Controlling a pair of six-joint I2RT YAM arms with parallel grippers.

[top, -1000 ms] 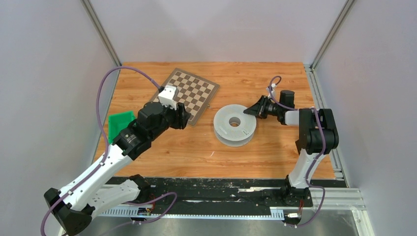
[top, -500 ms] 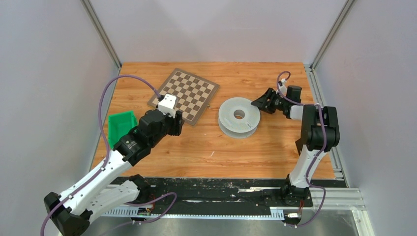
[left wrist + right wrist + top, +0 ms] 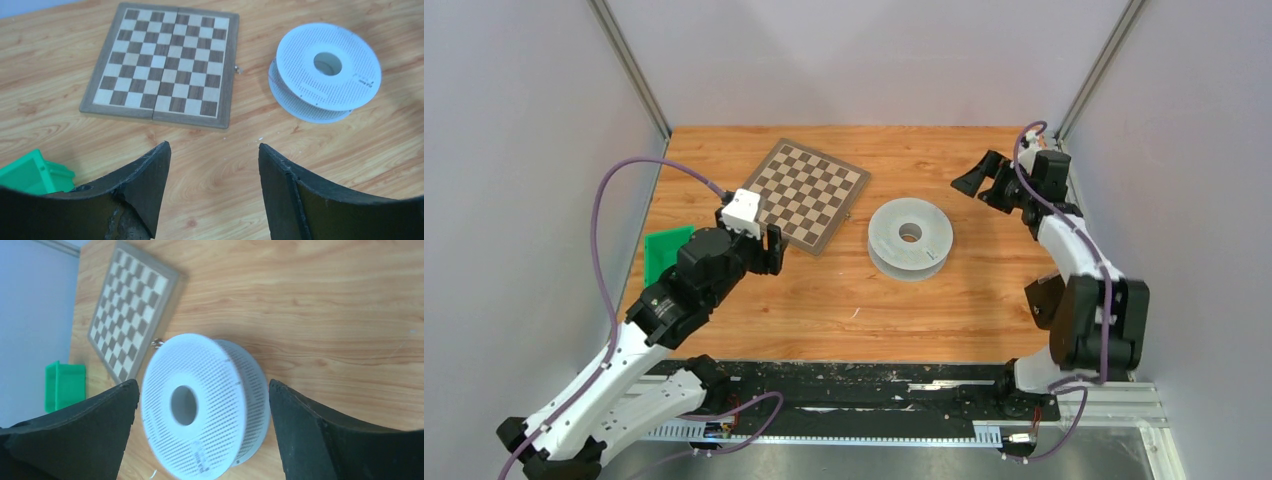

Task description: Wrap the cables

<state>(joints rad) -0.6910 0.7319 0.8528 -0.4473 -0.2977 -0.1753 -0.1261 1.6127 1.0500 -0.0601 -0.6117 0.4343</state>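
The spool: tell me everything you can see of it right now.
The spool looks like pale grey-white plastic. It has two round flanges covered in a fine grid of holes, a hub with a round hole through the middle, and small dark print near the top flange's rim. No cable shows between the flanges. It lies flat, hole up, on the wooden table, right of the chessboard and apart from it. Only the table touches it.

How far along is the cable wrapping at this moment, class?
Done: nothing wrapped; the white spool lies flat on the table, its core looking bare. In hand: nothing; the left gripper and right gripper are both open, empty and clear of the spool. Left: all the winding; no loose cable shows in these views.
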